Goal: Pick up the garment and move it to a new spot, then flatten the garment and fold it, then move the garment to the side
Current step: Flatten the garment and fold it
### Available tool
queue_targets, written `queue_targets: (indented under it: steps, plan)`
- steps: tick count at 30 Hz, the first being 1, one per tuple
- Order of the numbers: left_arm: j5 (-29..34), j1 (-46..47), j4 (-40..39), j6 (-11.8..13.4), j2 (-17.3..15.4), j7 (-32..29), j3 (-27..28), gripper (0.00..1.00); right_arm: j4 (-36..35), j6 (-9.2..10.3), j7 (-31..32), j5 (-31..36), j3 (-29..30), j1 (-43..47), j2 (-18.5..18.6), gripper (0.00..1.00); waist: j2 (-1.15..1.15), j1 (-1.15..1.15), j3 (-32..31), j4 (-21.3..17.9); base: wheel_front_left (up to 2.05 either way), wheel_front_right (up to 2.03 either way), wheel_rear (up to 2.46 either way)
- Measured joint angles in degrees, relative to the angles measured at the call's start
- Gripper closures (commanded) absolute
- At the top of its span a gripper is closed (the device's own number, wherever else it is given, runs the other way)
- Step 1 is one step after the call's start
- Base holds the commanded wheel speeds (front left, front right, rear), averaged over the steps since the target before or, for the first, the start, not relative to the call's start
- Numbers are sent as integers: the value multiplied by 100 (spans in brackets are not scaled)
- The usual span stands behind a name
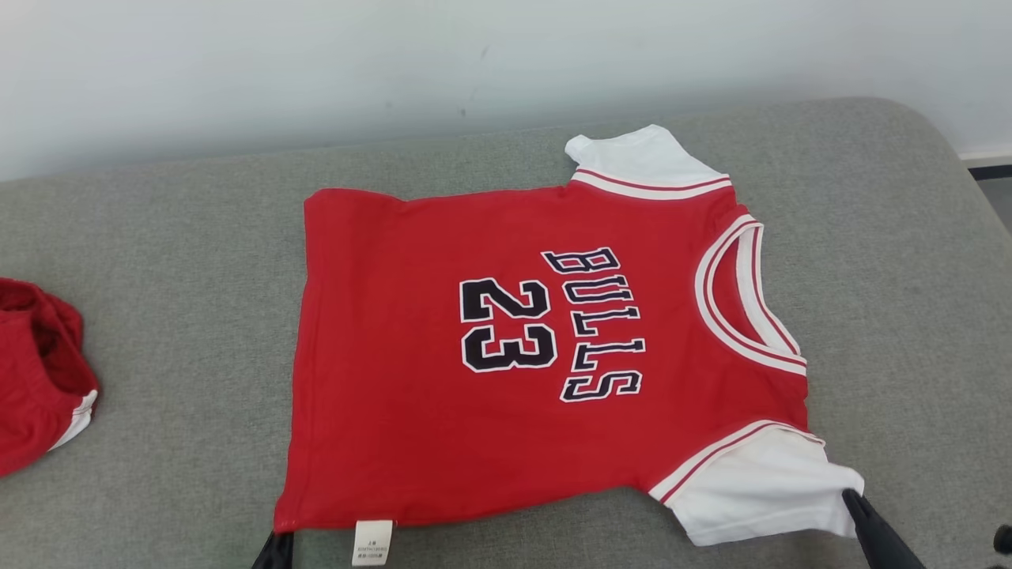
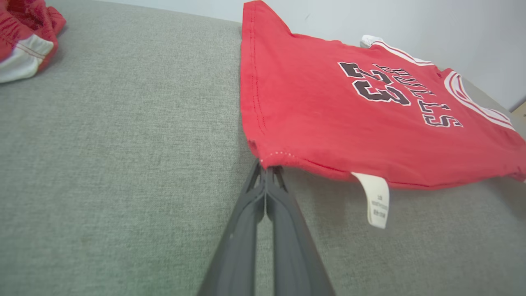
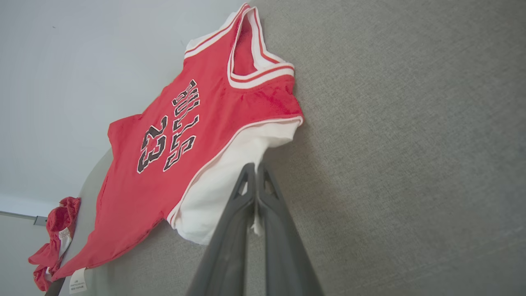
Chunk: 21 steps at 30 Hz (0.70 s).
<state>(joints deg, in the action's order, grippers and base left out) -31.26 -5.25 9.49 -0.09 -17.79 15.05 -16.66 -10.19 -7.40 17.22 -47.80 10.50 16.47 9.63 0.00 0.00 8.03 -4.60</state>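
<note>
Our left fingers (image 2: 259, 193) are pinching the hem corner (image 2: 267, 158) of the red Bulls jersey (image 1: 443, 395), our right fingers (image 3: 240, 205) are clamping its white sleeve (image 1: 759, 490), and it is lying flat between them.

Lighting: I get even, bright, diffuse light; soft shadow under the garment (image 2: 328, 123) hem. Wrist views: wide-angle bending at edges, near fingers (image 2: 242, 246) slightly soft.

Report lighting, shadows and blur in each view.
Head view: even soft light, no glare, jersey print sharp. Left wrist view: left claw soft near the lens, faint shadow under the jersey's raised edge on the cushion. Right wrist view: scene tilted, right claw soft up close.
</note>
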Motion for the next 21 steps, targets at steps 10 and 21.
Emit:
queue_targets:
  steps: [10,21]
  plan:
    - [312,930,292,-245,-79,-102,-212,100,407,0,468,1,178,-1338,147,100,0,1,36,114,0,0,0]
    - [388,2303,1191,-504,-193,-385,-383,100,1974,0,786,309,75,-3337,367,100,1,1,321,149,0,0,0]
